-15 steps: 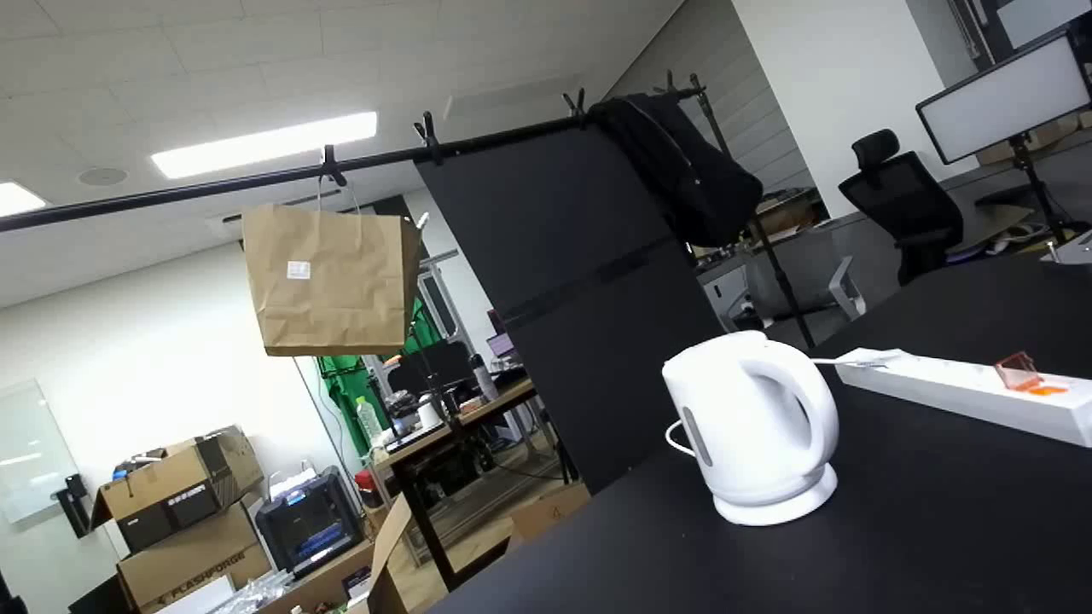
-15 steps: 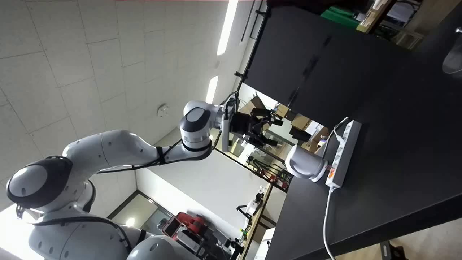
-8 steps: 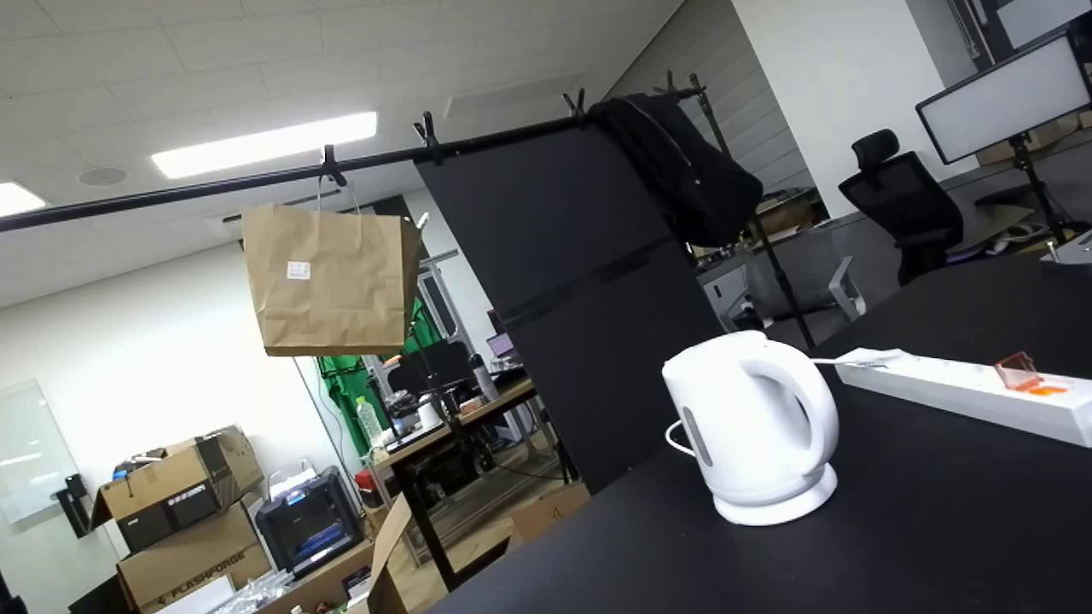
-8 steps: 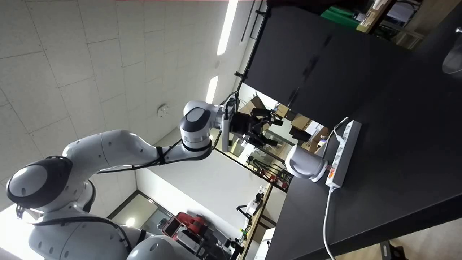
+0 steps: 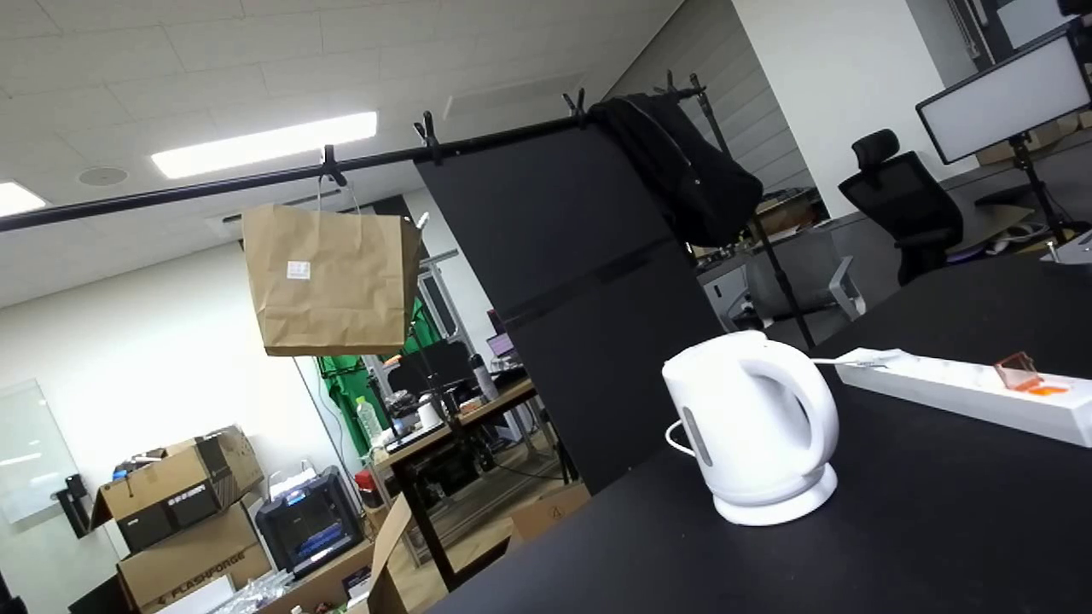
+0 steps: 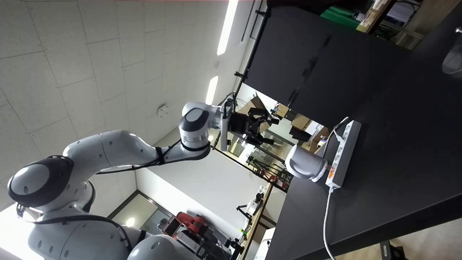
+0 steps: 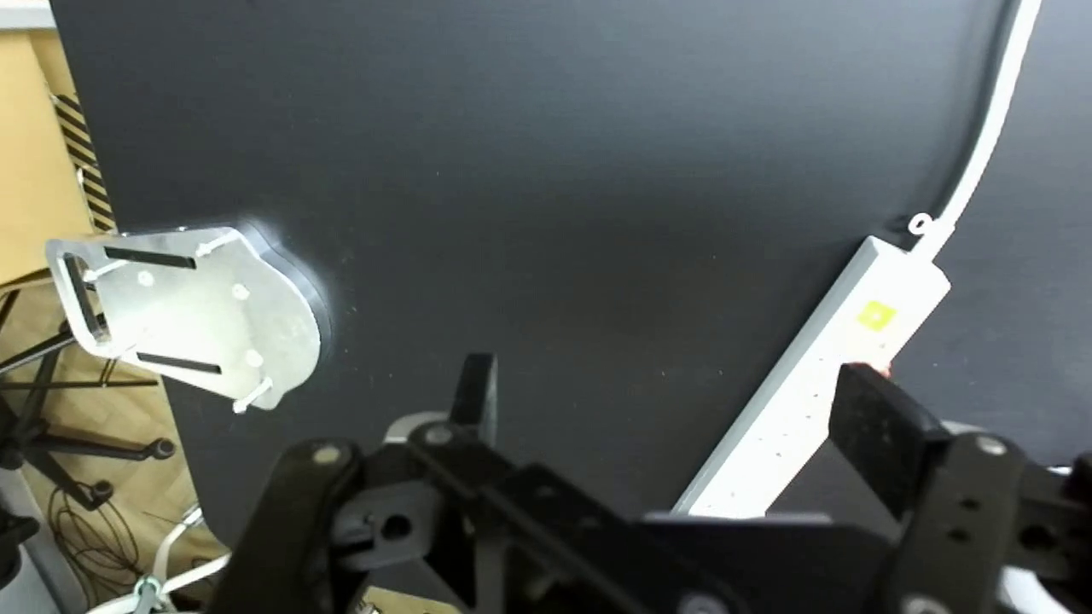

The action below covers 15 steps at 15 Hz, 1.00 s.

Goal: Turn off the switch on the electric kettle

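Observation:
The white electric kettle [image 5: 742, 435] stands upright on its round base on the black table; it also shows in an exterior view [image 6: 302, 163] beside the power strip. I cannot make out a switch on the kettle. My gripper [image 6: 272, 131] is in the air above the kettle, apart from it. In the wrist view my gripper [image 7: 670, 379] has its fingers wide apart with nothing between them. A white patch at the lower right there is mostly behind the gripper; I cannot tell whether it is the kettle.
A long white power strip [image 5: 955, 388] lies beside the kettle, with an orange switch [image 5: 1048, 390] under a raised clear cover. Its cord [image 6: 326, 220] runs over the table edge. A metal plate with bolts [image 7: 213, 315] lies at the table's edge. A black panel [image 6: 325, 61] hangs behind.
Over the last half second my gripper has shifted slightly left and up in an exterior view, a little farther from the kettle. The kettle and power strip have not moved.

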Tool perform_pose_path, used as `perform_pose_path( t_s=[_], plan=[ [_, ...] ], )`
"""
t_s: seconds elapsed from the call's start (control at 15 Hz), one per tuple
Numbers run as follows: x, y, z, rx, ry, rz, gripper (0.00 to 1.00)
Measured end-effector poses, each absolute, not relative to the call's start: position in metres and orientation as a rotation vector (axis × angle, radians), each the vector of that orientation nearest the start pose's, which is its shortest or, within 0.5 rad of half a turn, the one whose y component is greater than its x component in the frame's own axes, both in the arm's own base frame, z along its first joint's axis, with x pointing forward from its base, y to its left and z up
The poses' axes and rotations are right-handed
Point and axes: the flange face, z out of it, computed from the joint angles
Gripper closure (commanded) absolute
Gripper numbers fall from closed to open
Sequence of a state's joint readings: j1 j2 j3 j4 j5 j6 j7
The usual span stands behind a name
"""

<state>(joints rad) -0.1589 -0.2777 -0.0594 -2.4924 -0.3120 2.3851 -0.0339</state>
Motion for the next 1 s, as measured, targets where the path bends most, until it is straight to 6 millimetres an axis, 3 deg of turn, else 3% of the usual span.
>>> perform_pose_path(
  t_s=[0.07, 0.4, 0.67, 0.8, 1.0],
  plan=[
    [0.449, -0.093, 0.411, -3.365, -0.07, -0.27, 0.25],
    [0.481, -0.015, 0.448, -3.284, -0.261, -0.507, 0.61],
    [0.5, 0.059, 0.46, -3.183, -0.413, -0.648, 0.89],
    [0.508, 0.088, 0.458, -3.132, -0.473, -0.691, 1.0],
    [0.522, 0.12, 0.443, -3.069, -0.53, -0.703, 1.0]
  ],
)
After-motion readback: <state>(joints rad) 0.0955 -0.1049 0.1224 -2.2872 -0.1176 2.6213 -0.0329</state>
